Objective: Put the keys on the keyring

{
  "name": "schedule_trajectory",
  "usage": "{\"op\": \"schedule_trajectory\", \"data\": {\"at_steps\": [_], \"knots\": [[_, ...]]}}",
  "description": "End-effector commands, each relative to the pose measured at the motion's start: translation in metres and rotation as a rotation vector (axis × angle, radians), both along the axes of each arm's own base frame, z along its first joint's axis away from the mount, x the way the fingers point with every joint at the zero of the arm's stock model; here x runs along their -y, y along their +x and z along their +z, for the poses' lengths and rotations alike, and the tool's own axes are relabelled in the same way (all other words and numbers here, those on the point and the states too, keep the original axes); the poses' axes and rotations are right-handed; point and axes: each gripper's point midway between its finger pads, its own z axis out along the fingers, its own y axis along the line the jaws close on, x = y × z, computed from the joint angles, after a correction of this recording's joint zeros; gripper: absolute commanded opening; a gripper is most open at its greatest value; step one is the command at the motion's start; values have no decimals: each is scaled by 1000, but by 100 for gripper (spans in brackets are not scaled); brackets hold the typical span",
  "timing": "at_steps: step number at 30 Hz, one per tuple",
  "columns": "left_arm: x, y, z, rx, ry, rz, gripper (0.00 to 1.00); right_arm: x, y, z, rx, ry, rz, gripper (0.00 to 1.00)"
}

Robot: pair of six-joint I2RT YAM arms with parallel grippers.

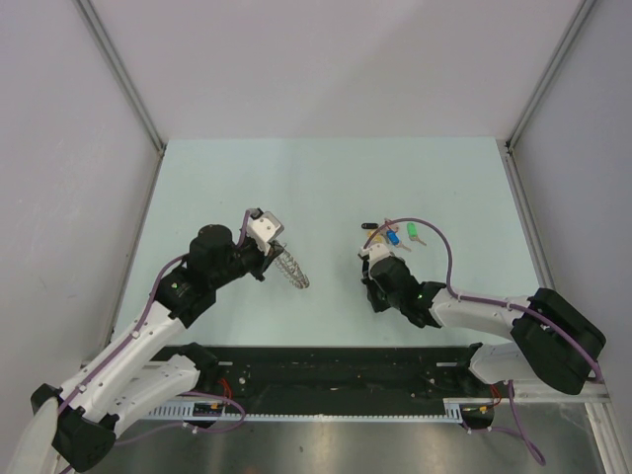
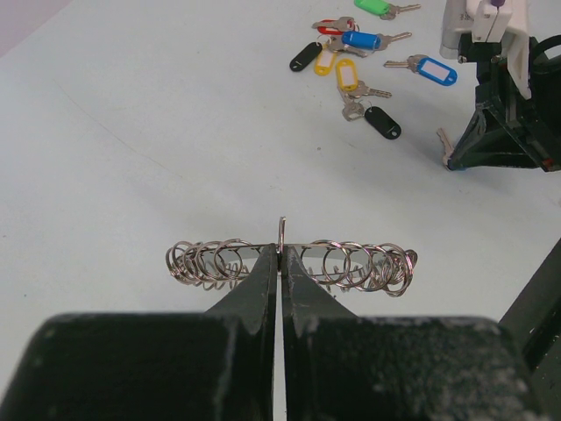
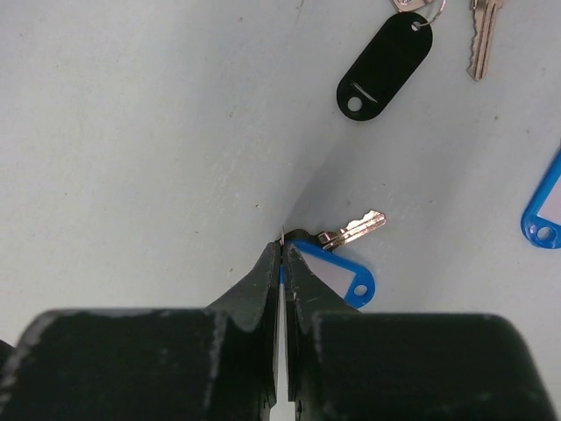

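The keyring (image 2: 289,261), strung with small wire loops, is pinched edge-on by the left end effector (image 2: 280,253). Well right of the keyring, the right end effector (image 3: 282,250) is pressed together on a blue-tagged key (image 3: 344,279). The other keys (image 2: 351,66) lie on the desk (image 2: 131,132), also right of the keyring and farther back. This looks like a key's pickup. Next, the key must reach the keyring and be threaded on.

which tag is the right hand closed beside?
The blue tag lying face-up by the right fingertips, key attached. The black tag and second blue tag lie loose beyond it.
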Motion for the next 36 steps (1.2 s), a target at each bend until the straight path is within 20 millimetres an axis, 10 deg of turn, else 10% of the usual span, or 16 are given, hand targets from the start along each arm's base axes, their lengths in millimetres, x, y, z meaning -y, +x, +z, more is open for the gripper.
{"op": "schedule_trajectory", "data": {"at_steps": [1, 36], "knots": [[6, 6, 31, 79, -48, -19, 0, 1, 1, 6, 24, 10, -15, 1], [78, -25, 75, 160, -139, -546, 0, -28, 15, 251, 446, 216, 562, 0]]}}
